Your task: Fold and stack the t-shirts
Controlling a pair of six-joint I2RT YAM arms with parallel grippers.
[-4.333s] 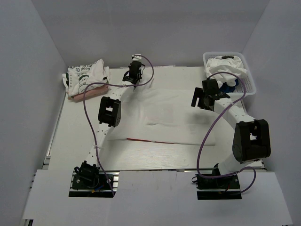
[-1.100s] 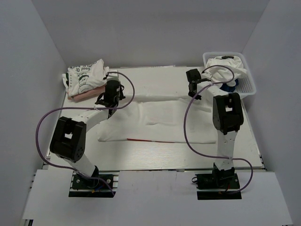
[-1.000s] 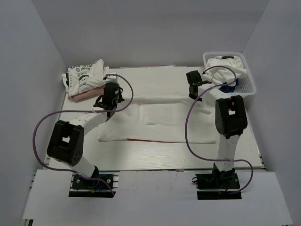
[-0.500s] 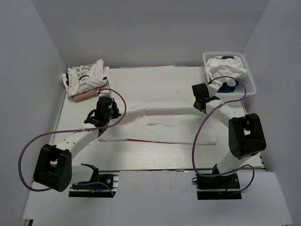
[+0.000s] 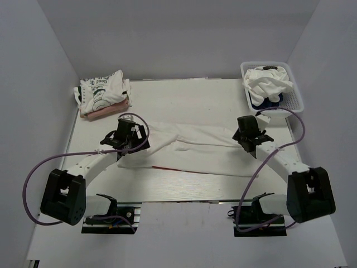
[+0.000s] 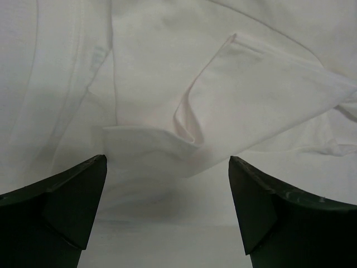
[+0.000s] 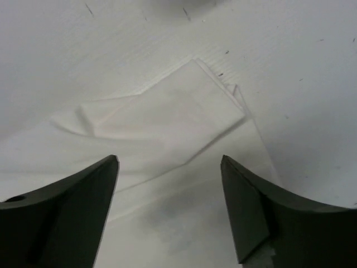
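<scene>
1. The white t-shirt (image 5: 195,149) lies mid-table, folded into a long rumpled band with a thin red line along its near edge.
2. The left gripper (image 5: 127,140) is at the band's 9 o'clock end and the right gripper (image 5: 249,138) at 3 o'clock, both with jaws apart and empty.
3. Folded t-shirts (image 5: 103,96) are stacked at 10 o'clock.

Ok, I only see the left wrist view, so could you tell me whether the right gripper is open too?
Observer: Yes, the right gripper stands open above a folded corner of the spread white cloth t-shirt.
Operator: Thanks, where is the stack?
Observer: At the table's far left, a folded white t-shirt with black lettering lies on a pinkish one.
Operator: And the unfolded ones?
Observer: Crumpled in the white plastic lattice basket, far right.
</scene>
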